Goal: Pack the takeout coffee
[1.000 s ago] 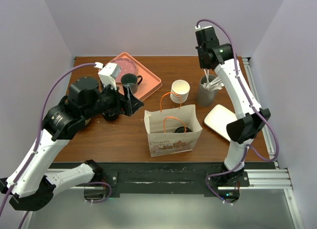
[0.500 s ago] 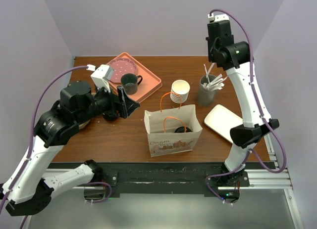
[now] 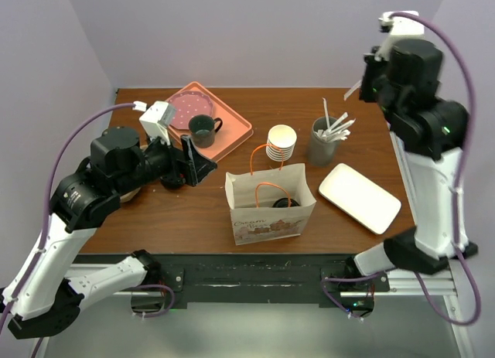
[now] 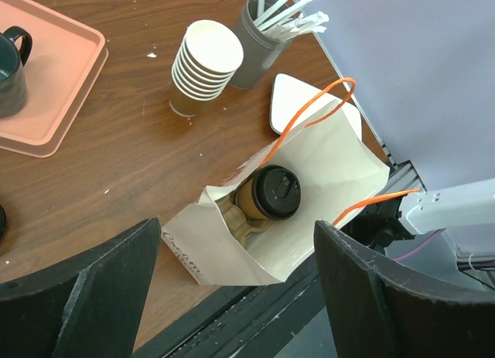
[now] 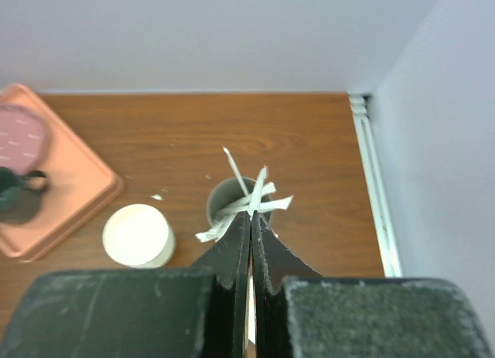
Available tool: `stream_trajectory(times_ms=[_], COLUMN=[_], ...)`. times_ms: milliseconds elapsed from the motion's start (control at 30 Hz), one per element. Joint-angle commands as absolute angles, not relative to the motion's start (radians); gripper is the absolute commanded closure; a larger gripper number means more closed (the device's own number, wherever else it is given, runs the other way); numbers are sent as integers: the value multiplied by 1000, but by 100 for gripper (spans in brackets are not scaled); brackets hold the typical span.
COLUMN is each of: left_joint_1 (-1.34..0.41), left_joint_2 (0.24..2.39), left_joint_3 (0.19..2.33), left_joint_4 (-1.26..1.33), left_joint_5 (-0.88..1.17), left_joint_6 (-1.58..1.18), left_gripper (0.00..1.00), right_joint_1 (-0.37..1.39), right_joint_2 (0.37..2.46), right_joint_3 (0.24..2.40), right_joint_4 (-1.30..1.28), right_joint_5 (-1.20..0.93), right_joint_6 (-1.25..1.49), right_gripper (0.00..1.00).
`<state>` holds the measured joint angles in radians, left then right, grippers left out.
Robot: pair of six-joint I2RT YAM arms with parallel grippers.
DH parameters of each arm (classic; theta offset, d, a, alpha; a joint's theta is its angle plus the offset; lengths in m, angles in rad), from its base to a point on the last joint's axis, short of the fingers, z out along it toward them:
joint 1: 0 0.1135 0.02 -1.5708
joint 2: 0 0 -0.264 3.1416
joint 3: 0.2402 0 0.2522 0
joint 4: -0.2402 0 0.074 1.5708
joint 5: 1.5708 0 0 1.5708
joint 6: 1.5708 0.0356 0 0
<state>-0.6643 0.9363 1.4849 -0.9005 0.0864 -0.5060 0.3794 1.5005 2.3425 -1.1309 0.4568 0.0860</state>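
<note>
1. One takeout coffee [image 4: 274,193] already stands upright inside the paper bag [image 4: 325,165], its black lid facing up. We judge the main step done for that cup.
2. Some brown card sits beside the cup in the bag. We cannot tell what it is.
3. The left pincer [image 3: 199,158] is released and carries nothing. It hovers over the bench [image 4: 116,165] to the left of the bag, looking down into it.
4. The right pincer [image 5: 250,219] is clenched on a thin white stick [image 3: 353,89] and is raised high above the grey holder [image 3: 319,148] of such sticks.
5. What is left, as we judge it, is dropping that stick into the bag. We see no other lidded brown cup out on the bench.
6. A dark round thing [image 3: 172,180] lies under the left arm, and we cannot say what it is.
</note>
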Motion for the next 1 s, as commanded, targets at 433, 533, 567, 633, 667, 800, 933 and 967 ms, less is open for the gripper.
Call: stream_trajectory(times_ms=[433, 533, 567, 633, 667, 800, 933, 967], left_joint_1=[-667, -667, -667, -667, -667, -667, -667, -667], left_joint_2=[939, 937, 939, 942, 946, 945, 942, 937], left_joint_3=[1545, 1552, 1557, 1568, 1575, 1571, 1583, 1583], left_joint_4=[-950, -957, -962, -976, -989, -1006, -1026, -1028], left_joint_5=[115, 83, 75, 46, 41, 40, 26, 23], left_joint_6=[-466, -471, -474, -491, -498, -522, -537, -538], left_gripper=[15, 15, 15, 15, 15, 15, 15, 15], right_joint_1=[377, 377, 379, 379, 377, 377, 379, 379], right_joint_2=[1071, 1063, 1058, 1057, 1058, 1034, 1019, 1016], right_joint_3=[2220, 2232, 2232, 2236, 2249, 2270, 2220, 2209], right_joint_4=[-1117, -1160, -1187, -1219, -1268, -1347, -1390, -1390], right_joint_5=[-24, -217, -259, -353, -362, -391, -451, -475], right_joint_6=[262, 282, 296, 304, 304, 287, 301, 299], right_gripper=[100, 100, 100, 100, 100, 100, 100, 100])
